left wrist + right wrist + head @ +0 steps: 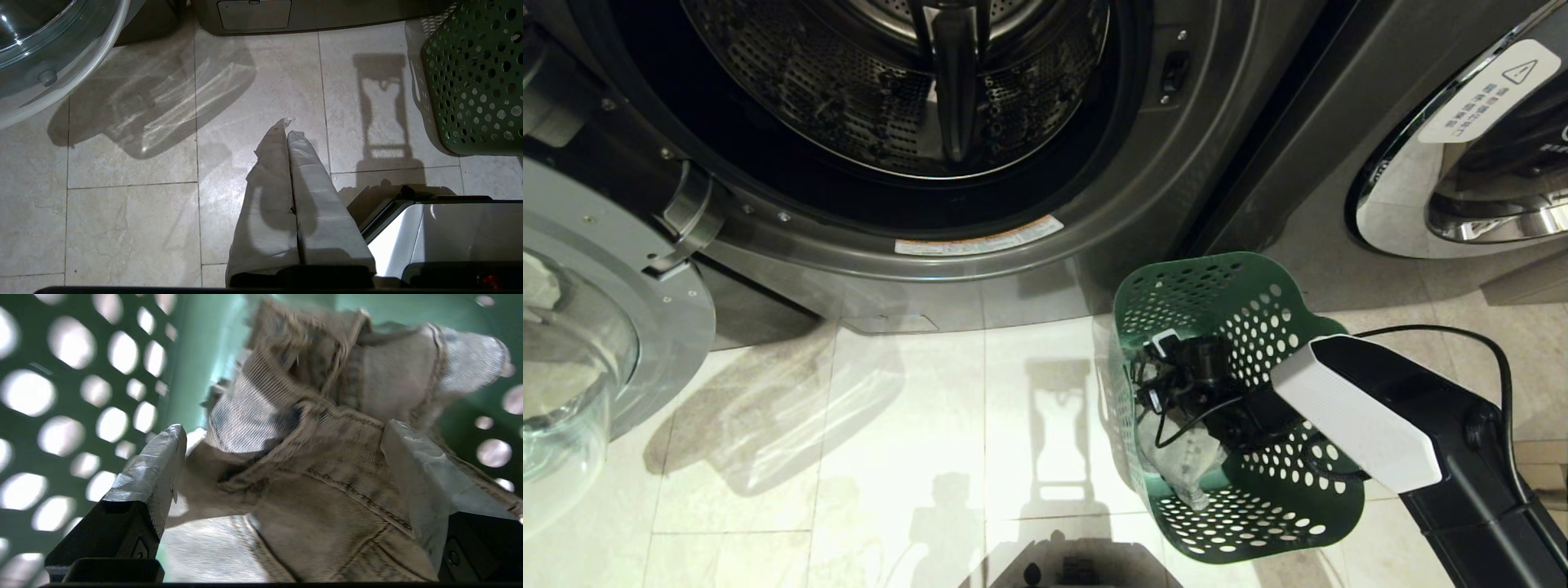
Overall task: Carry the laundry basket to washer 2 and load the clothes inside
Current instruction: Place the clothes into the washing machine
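The dark green perforated laundry basket [1258, 310] stands on the tiled floor, right of an open dark grey front-load washer [915, 90]; no number label shows on that washer. Faded denim clothes [1184, 469] lie in the basket's bottom. My right gripper [1158, 371] reaches down inside the basket. In the right wrist view this right gripper [282, 433] is open, its taped fingers [155, 469] standing either side of a bunched denim fold [310, 469], with the basket wall [61, 416] close beside. My left gripper [288, 126] hangs shut over the floor, holding nothing.
The washer's round glass door [572, 343] is swung open to the left, low over the floor. A second washer [1462, 163] with its door closed stands to the right behind the basket. Pale tiles [890, 425] spread between door and basket.
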You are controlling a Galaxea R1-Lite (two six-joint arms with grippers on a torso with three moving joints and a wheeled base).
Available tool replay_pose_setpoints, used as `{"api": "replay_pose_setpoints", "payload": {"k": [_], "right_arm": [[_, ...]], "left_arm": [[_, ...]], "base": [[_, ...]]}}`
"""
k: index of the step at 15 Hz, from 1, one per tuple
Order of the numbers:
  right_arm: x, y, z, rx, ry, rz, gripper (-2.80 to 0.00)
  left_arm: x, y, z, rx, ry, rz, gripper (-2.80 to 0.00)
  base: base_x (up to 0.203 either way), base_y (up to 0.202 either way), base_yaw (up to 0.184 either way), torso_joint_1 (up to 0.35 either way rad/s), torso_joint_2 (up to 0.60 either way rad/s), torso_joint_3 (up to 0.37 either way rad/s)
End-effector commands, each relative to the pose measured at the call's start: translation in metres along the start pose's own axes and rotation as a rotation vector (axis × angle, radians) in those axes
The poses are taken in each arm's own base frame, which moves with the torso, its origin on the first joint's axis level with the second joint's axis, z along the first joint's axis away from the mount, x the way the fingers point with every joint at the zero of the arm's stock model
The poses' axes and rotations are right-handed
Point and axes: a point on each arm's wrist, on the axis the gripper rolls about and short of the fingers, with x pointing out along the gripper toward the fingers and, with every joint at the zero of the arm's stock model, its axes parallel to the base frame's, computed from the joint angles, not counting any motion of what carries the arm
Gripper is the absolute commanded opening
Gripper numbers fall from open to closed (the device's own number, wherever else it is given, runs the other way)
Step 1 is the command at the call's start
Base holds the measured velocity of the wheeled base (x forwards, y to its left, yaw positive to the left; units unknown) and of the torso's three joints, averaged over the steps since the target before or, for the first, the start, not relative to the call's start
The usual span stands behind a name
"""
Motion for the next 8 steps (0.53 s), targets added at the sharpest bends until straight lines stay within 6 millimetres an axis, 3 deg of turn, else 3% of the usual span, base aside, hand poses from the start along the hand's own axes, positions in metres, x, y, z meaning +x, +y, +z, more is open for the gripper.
{"api": "replay_pose_setpoints", "payload": {"k": [1,8], "right_arm": [[0.0026,-0.0005,-0.0046,-0.028,0.015,-0.043,0.0],[0.0058,-0.0105,-0.0033,-0.063,0.045,-0.211,0.0]], "left_arm": [[0.0001,0.0,-0.0005,0.0,0.002,0.0,-2.8],[0.0001,0.0,-0.0005,0.0,0.002,0.001,-2.8]], "base": [[0.0,0.0,0.0,0.0,0.0,0.0],[0.0,0.0,0.0,0.0,0.0,0.0]]}}
